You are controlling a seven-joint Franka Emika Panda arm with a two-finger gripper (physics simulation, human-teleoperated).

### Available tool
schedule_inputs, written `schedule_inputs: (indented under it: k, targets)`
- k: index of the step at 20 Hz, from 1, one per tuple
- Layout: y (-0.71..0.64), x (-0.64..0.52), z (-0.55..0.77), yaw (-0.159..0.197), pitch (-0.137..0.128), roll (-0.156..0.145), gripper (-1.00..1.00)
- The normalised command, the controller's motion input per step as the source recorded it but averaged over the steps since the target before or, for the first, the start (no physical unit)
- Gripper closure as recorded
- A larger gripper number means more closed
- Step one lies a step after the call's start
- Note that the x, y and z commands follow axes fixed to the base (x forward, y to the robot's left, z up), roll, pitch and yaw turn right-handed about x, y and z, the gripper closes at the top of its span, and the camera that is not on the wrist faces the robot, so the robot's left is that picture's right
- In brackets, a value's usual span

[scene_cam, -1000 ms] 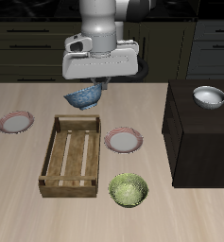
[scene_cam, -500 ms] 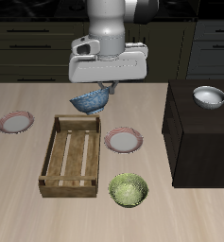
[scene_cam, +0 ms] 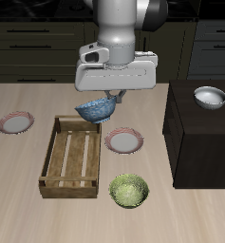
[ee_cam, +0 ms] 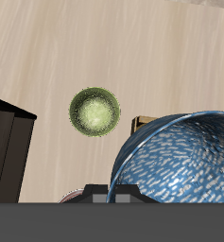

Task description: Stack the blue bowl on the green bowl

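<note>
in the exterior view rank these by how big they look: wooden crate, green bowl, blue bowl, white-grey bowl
1. wooden crate, clearly largest
2. green bowl and blue bowl: look alike; the blue one hangs raised in the gripper, so unsure
3. white-grey bowl, slightly smaller, farther back

The blue bowl [ee_cam: 180, 156] is cut off in the wrist view; fingers at its rim.

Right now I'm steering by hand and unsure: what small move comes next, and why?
Probably carry the blue bowl, held aloft by the hand, toward the table's front edge: the green bowl sits there, beyond the red-rimmed plate.
</note>
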Motion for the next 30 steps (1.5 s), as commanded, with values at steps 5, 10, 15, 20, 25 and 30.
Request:
schedule_inputs:
  k: [5,10,15,20,25,30]
  targets:
    - [0.18,0.28,-0.03,0.004,0.002,-0.015,1.0]
    - [0.17,0.16,0.04,0.002,-0.015,-0.011,1.0]
    - [0.13,0.25,0.11,-0.012,-0.012,-0.026,1.0]
    - [0.05,0.15,0.05,-0.016,0.003,-0.019,1.0]
    - [0.18,0.09,-0.18,0.022,0.021,0.028,1.0]
    - [0.11,0.03,-0.27,0.014,0.036,0.015,1.0]
